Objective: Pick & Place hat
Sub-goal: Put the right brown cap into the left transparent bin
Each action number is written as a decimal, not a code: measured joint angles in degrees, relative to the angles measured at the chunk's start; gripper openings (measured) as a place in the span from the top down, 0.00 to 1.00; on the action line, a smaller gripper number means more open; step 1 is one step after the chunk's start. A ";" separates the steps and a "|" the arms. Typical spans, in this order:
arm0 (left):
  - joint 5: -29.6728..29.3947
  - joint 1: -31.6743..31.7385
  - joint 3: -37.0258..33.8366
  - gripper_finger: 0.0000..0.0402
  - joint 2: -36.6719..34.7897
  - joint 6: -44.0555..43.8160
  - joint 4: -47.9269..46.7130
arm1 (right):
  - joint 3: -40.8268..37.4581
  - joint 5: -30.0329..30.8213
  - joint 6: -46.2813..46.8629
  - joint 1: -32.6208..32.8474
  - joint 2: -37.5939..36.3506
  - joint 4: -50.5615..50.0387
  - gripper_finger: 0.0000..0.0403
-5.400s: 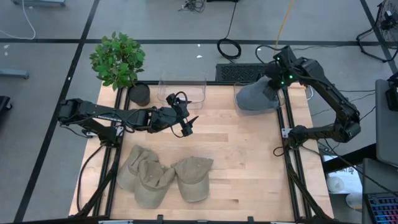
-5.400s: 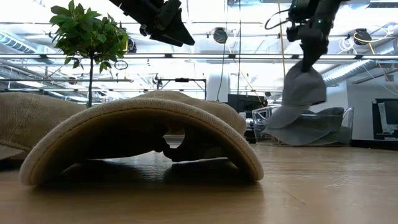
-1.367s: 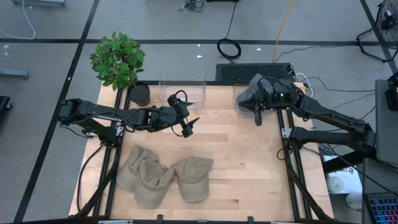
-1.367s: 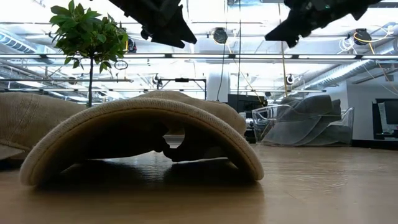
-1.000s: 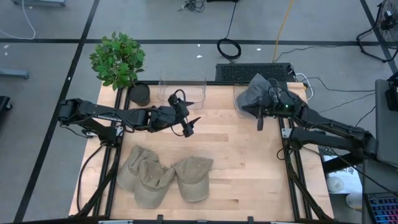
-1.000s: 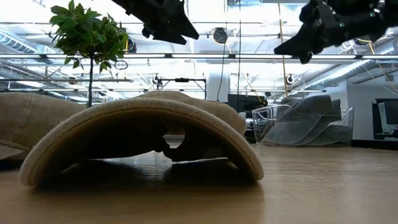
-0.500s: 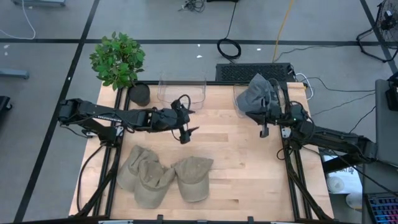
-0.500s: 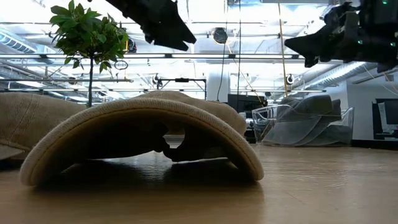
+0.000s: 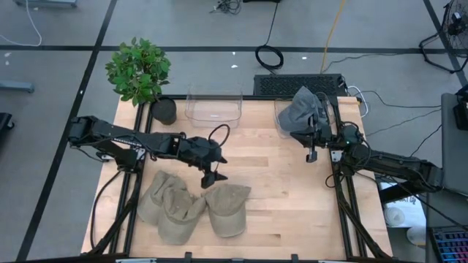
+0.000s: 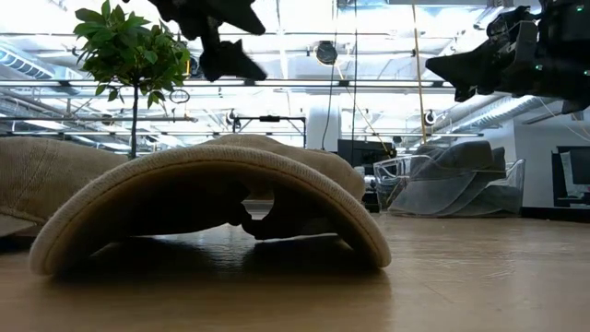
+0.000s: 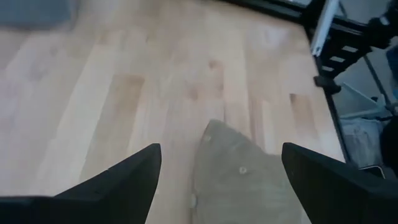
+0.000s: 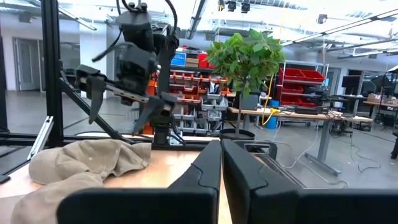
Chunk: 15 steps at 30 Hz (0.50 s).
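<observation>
Three tan hats lie near the table's front left: one (image 9: 153,193), one (image 9: 179,216) and the rightmost (image 9: 228,208), each resting on its open underside. My left gripper (image 9: 213,179) hangs open just above the rightmost hat's far edge (image 11: 239,174) and slants down at it; its fingers stand on either side without touching. A grey hat (image 9: 302,111) lies in the clear bin (image 9: 281,124) at the far right. My right gripper (image 9: 311,155) is shut and holds nothing, in the air just near of that bin.
A second clear bin (image 9: 213,106) stands at the far middle, and a potted plant (image 9: 139,69) at the far left corner. Bare wood lies between the hats and the bins. In the low view the nearest tan hat (image 10: 212,203) fills the foreground.
My left gripper has moved toward the table's near edge and down toward the rightmost tan hat, rolling and tipping its fingers downward; it stays open. My right arm has folded down and drawn back from the bin, having opened to let go of the grey hat and shut again. The tan hats have not moved; the grey hat has gone down into the right bin.
</observation>
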 joint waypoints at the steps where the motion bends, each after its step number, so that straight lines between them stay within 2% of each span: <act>1: -0.07 -0.23 0.00 0.15 0.00 -1.07 -0.90 | 0.00 0.00 0.00 0.00 0.00 0.00 0.99; 9: -1.67 -2.64 -0.02 0.15 0.70 -6.38 -2.52 | 0.00 0.00 0.21 0.00 0.02 -0.85 0.99; 15: -3.90 -2.97 -0.02 0.15 0.59 -2.50 -0.29 | 0.00 -1.74 8.30 1.66 0.86 1.56 0.97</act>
